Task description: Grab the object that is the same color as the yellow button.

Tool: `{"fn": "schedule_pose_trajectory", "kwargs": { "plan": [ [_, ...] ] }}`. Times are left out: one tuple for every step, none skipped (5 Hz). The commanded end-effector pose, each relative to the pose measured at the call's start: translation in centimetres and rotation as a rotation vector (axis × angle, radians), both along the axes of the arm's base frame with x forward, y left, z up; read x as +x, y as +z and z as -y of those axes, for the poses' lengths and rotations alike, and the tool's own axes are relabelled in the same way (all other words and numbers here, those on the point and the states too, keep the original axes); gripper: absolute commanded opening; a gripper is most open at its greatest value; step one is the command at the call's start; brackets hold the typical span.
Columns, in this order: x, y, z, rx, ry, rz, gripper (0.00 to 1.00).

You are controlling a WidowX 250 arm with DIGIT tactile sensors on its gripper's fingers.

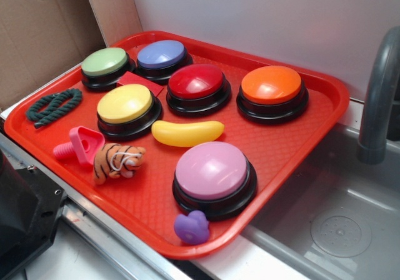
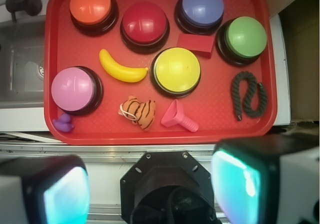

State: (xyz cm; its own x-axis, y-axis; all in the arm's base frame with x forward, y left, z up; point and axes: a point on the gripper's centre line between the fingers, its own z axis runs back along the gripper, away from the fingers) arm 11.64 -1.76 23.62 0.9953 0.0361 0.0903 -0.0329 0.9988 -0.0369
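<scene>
On one red tray — 6 dome buttons, 1 yellow banana, 1 toy tiger, 1 pink screw, 1 dark rope at 3 o'clock, 1 red block, 1 purple fig. — 13 items incl. tray.

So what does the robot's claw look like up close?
In the wrist view, the gripper has two chunky pale grey fingers with shiny teal inner pads. Between them sits a black, many-sided mount with small screws and a dark round opening.

A red tray holds a tiger toy, rope and pink button.
</scene>
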Motion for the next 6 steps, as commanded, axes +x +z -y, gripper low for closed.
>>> {"fn": "schedule_pose_trajectory", "kwargs": {
  "plan": [
    [0.0,0.0,0.0,0.000,0.000,0.000,1.00],
    [1.2,-0.7,0.7,0.037,-0.143,0.021,1.00],
    [3.0,-2.9,1.3,0.070,-0.298,0.021,1.00],
    [4.7,-4.9,1.6,0.118,-0.446,-0.018,1.00],
    [6.2,-6.7,2.0,0.067,-0.636,0.044,1.00],
    [7.1,-8.6,2.2,0.039,-0.801,0.094,1.00]
  ]
}}
